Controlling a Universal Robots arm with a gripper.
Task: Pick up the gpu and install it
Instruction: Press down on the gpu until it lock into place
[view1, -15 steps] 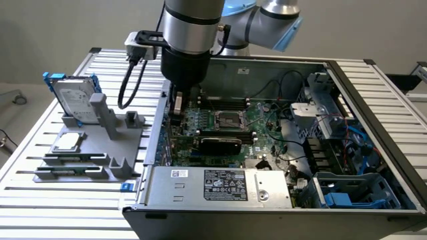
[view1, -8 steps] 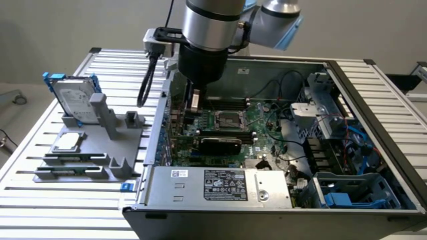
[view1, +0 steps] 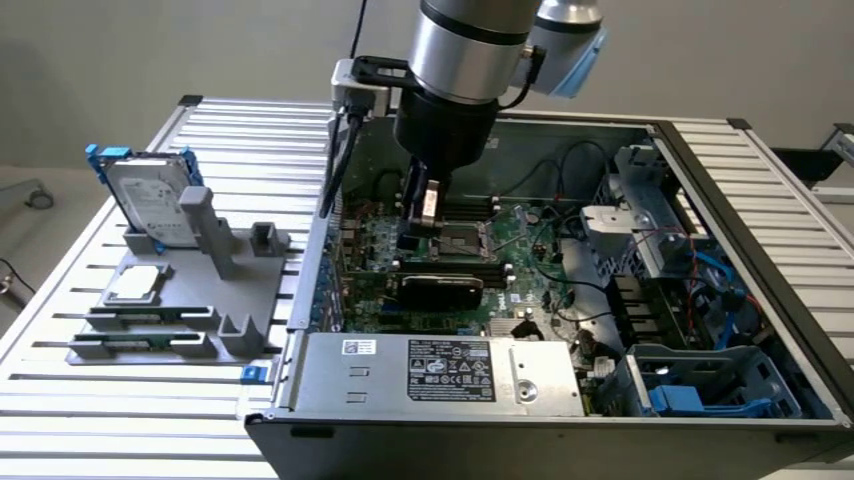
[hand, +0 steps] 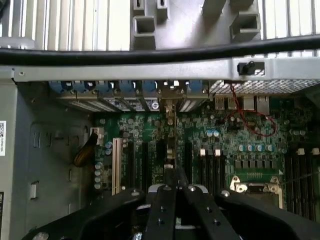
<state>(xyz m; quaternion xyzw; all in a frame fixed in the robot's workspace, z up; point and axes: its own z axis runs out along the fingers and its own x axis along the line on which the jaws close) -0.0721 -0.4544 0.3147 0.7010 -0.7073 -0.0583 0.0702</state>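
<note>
- Inside the open computer case (view1: 747, 200), my jaws hang over the motherboard (view1: 534, 250), pressed together with nothing visible between them.
- The gpu (view1: 441, 290) stands on edge directly below my jaws, down among the expansion slots. In the wrist view its thin top edge runs from my fingertips (hand: 165, 187) away towards the case's rear wall.
- Progress, as I judge it: the card is off the rack and looks set in its slot, so the pick-up is done. Whether it is fully seated I cannot tell, nor whether my tips touch its top edge.
- The gpu's shroud is black, rounded and slightly glossy.
- The motherboard is green and crowded with small parts, with a square metal CPU socket (view1: 454, 240) just beside my jaws.
- The power supply (view1: 441, 370) is a matt grey metal box with a label, well away from my jaws.
- Outside the case, a grey plastic rack (view1: 200, 270) on the ribbed aluminium surface (view1: 80, 400) holds a silver hard drive (view1: 140, 195) in a blue frame.
</note>
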